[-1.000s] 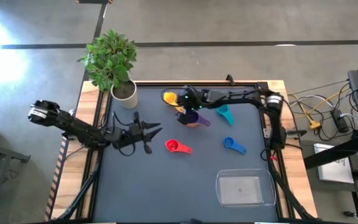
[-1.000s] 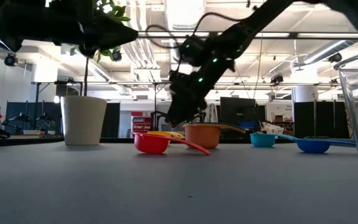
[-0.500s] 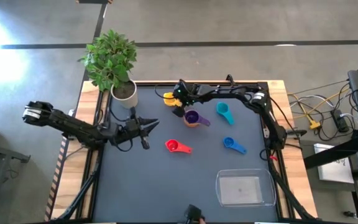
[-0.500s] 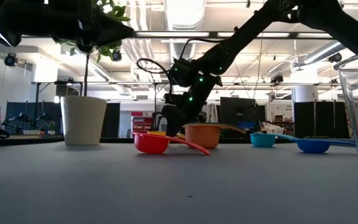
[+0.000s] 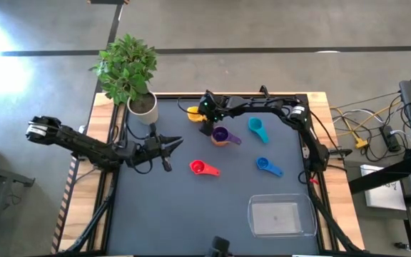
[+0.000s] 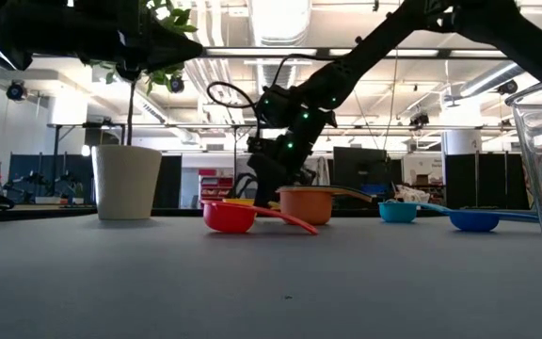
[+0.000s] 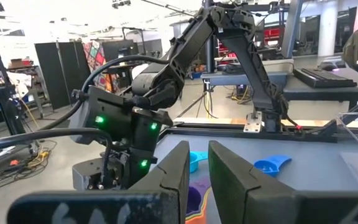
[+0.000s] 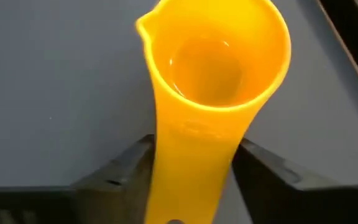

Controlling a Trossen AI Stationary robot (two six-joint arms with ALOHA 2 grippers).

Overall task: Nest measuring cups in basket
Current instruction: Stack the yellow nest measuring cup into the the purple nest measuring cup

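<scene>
The right tool [image 5: 204, 116] is at the far side of the bench [image 5: 191, 214], down over the yellow cup [image 5: 193, 111]. In the right wrist view its two fingers [image 8: 126, 165] stand on both sides of the yellow handle, very near or touching it — I cannot tell if they already press it. The cup's bowl lies on the dark surface.

Just beside it are the purple cup [image 5: 222, 134] and the orange cup [image 6: 306, 204]; the purple one appears to sit inside the orange one. The teal cup [image 5: 256, 128], the blue cup [image 5: 266, 165] and the red cup [image 5: 201, 168] lie apart on the bench. The clear basket [image 5: 282, 217] stands at the near right corner.

The left tool [image 5: 170, 151] waits over the left part of the bench, above the surface, its fingers nearly together with nothing between them — near the white plant pot [image 5: 143, 108].
</scene>
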